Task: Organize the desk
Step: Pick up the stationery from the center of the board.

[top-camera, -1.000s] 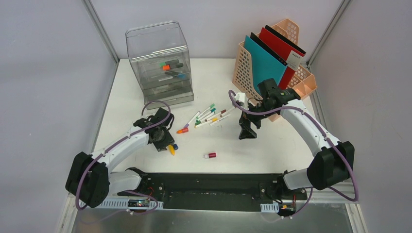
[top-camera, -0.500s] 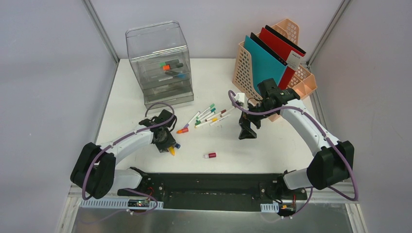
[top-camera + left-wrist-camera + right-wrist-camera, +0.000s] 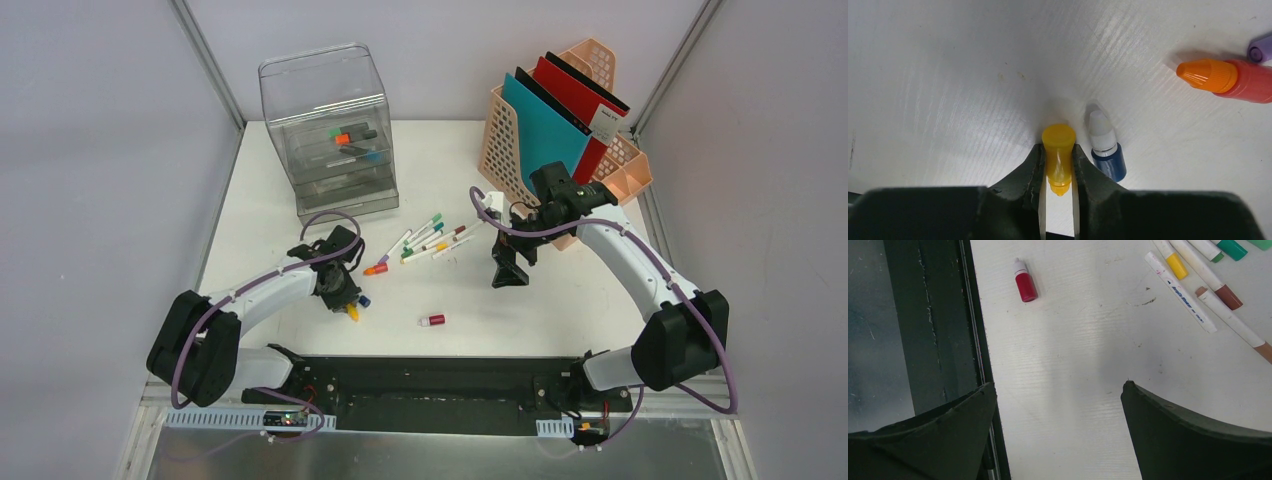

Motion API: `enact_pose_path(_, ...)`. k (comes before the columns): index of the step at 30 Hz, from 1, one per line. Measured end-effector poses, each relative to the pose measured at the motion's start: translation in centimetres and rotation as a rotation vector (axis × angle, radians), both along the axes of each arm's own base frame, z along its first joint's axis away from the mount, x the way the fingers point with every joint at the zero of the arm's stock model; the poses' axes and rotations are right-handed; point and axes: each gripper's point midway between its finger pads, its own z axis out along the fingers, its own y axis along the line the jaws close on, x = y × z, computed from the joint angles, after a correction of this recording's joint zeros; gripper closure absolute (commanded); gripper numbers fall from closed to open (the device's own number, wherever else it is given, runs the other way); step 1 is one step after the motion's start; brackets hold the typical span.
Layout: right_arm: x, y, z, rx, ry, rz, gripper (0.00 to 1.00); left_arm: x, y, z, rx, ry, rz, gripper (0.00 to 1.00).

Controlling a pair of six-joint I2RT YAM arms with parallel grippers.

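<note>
While our left gripper (image 3: 1058,152) clamps a small yellow plastic dropper bottle (image 3: 1058,142), our right gripper (image 3: 1058,387) hangs with its fingers spread wide.
We see the flat white desk (image 3: 948,75) directly beneath both; a small blue white-capped bottle (image 3: 1108,160) lies just beside the left fingers, and a small red bottle (image 3: 1024,284) well to the left of the right ones.

Four small bottles (image 3: 1025,285), one drawer unit (image 3: 330,130), one file rack (image 3: 500,140) (markers (image 3: 430,240) too bunched to count)

Markers (image 3: 430,238), yellow bottle (image 3: 1058,150) (red bottle (image 3: 1025,286) apart)
</note>
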Motion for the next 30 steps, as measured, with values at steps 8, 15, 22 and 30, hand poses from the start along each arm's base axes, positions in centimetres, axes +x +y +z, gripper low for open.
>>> enact_pose_path(8, 0.0, -0.1, -0.1, -0.006, -0.003, -0.001, 0.01, 0.0, 0.3, 0.2, 0.012, -0.010, -0.013, 1.00)
enact_pose_path(15, 0.0, -0.1, -0.1, -0.006, -0.005, 0.003, 0.01, 0.9, 1.1, 2.5, 0.040, -0.128, -0.121, 1.00)
enact_pose_path(22, -0.1, 0.1, -0.1, -0.006, -0.006, 0.011, 0.01, 3.4, -1.7, 6.2, -0.046, -0.354, -0.440, 1.00)
enact_pose_path(30, -0.1, 0.1, -0.1, -0.009, -0.008, 0.014, 0.01, 7.8, -3.8, 11.2, 0.045, -0.635, -0.798, 1.00)
